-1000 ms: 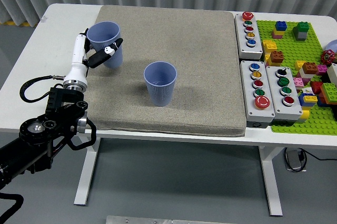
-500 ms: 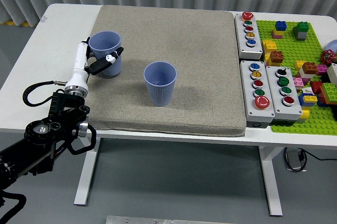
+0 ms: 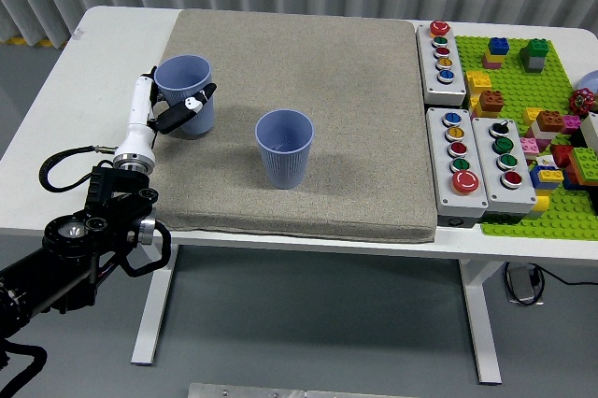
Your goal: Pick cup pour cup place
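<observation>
Two blue ribbed cups stand on the grey mat (image 3: 318, 62). One cup (image 3: 284, 148) stands upright at the mat's middle, alone. The other cup (image 3: 186, 94) stands upright near the mat's left edge. My left hand (image 3: 174, 106) is wrapped around this cup, with a black and white finger (image 3: 194, 105) across its front. The cup's base rests on the mat. My right hand is out of view.
Three grey button boxes (image 3: 455, 149) with coloured buttons stand right of the mat. A green baseplate (image 3: 547, 108) with several toy bricks lies at the far right. The white table (image 3: 84, 90) shows a bare strip left of the mat.
My left hand lowered the cup from a tilted, raised pose down onto the mat near its left edge. In the last half second it hardly moved.
</observation>
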### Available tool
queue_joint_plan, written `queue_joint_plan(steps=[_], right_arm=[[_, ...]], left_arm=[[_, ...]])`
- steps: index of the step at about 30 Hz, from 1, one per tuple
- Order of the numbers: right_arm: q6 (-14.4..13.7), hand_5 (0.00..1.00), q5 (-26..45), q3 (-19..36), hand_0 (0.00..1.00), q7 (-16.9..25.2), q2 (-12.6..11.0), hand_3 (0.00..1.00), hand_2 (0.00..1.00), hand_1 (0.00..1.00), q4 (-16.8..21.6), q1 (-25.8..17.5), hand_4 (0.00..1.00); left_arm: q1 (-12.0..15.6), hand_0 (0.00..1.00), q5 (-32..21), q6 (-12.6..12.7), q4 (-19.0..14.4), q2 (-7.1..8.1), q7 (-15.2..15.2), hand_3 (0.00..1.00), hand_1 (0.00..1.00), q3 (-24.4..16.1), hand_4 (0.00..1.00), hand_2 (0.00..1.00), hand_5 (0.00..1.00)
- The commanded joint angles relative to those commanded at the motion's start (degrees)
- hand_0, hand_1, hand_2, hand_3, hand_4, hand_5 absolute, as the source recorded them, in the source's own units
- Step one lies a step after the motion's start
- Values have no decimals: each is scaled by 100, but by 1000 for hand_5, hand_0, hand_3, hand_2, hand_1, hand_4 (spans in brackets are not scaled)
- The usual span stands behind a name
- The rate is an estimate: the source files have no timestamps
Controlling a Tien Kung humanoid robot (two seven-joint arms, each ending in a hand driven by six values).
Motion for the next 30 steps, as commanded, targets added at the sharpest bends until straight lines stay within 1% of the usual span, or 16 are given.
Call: queue_joint_plan(steps=[14,29,30], right_arm=[[-8,318,-15,12,695,-15,4,611,609,669,5,64,2],[-3,318,-51,27,695,-26,12,611,609,669,6,94,2],[-4,318,-48,25,695,-26,12,611,609,669,6,96,2]], left_arm=[[-53,525,-77,4,66,-41,-64,528,547,92,707,579,135],[-40,526,-84,-26,110,-65,-74,529,548,165,714,580,135],[-34,527,-81,-38,114,-64,-76,529,549,169,727,579,150]])
